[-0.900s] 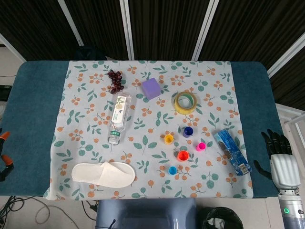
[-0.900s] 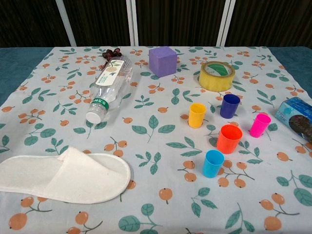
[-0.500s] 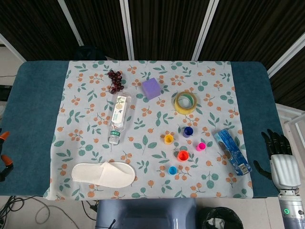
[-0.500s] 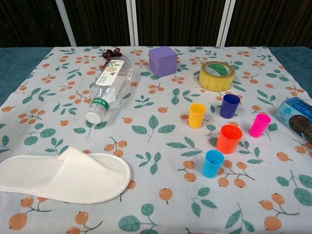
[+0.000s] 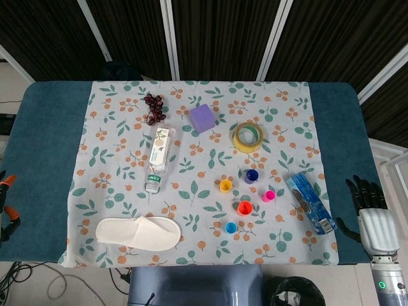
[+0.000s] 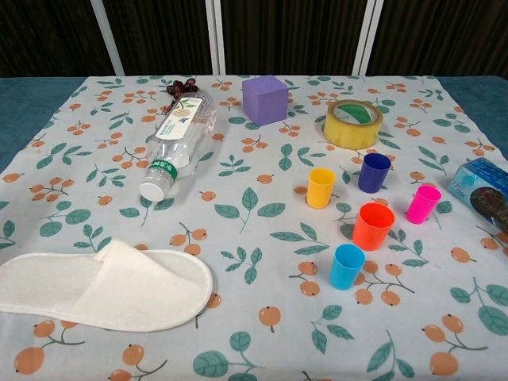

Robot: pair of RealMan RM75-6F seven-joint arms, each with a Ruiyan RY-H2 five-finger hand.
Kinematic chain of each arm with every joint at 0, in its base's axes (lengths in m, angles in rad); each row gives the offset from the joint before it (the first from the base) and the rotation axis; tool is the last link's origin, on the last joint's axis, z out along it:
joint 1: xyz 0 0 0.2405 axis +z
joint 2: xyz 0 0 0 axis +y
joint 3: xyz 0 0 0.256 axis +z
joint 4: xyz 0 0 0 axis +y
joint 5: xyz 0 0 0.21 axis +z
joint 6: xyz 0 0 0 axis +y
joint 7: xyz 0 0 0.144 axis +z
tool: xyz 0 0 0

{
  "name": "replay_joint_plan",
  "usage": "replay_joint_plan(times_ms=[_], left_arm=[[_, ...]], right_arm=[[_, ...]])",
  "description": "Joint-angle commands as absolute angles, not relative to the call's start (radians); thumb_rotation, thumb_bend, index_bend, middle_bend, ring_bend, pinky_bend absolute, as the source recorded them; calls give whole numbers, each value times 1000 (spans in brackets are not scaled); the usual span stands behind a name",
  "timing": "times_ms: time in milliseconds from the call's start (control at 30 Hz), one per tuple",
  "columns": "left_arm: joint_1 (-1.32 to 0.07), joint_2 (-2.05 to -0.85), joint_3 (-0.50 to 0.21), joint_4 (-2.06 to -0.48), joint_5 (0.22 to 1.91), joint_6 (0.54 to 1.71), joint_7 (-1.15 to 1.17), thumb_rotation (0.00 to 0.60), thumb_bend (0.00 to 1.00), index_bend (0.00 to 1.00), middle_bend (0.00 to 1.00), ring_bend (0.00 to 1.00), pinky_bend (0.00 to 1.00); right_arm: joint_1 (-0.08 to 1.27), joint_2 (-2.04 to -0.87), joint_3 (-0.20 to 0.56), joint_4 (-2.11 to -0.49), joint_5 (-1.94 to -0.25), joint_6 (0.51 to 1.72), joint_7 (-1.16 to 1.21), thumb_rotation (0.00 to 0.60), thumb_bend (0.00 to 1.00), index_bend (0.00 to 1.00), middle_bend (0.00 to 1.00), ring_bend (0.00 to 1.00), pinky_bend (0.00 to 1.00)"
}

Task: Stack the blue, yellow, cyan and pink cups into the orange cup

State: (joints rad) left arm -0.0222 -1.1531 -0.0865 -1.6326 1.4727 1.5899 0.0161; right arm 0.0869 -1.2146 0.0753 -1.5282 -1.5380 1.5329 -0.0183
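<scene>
Off the worktop's [image 5: 357, 127] right edge, right hand [image 5: 370, 213] hangs empty, fingers spread; well to its left orange cup [image 5: 245, 207] stands upright amid separate blue [image 5: 252, 176], yellow [image 5: 225, 185], cyan [image 5: 231, 227], pink [image 5: 269, 196] cups; left hand off the left edge.

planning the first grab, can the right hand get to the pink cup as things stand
Probably yes. The right hand is open, off the table's right edge, and the pink cup stands upright, apart from the other cups. Only the flat blue packet lies between, low enough to reach over.

The head view is looking straight down from high above; the chest view is looking forward, low and near, both sharing the flower-patterned cloth-covered tabletop [image 5: 121, 137].
</scene>
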Motion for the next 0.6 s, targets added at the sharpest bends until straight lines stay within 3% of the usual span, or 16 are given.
replay_joint_plan(times_ms=[33, 333, 600], left_arm=[[-22, -1153, -85, -1635, 1476, 1592, 20, 600, 814, 121, 30, 18, 79], [-22, -1157, -90, -1638, 1471, 1596, 26, 600, 814, 121, 30, 18, 79], [-23, -1155, -90, -1639, 1467, 1589, 25, 600, 814, 121, 30, 18, 79]], right_arm=[[87, -1213, 73, -1530, -1540, 1532, -11, 600, 342, 0, 0, 0, 61], [91, -1188, 68, -1560, -1536, 1508, 34, 600, 342, 0, 0, 0, 61], [167, -1101, 104, -1667, -1494, 1384, -34, 600, 340, 0, 0, 0, 55]])
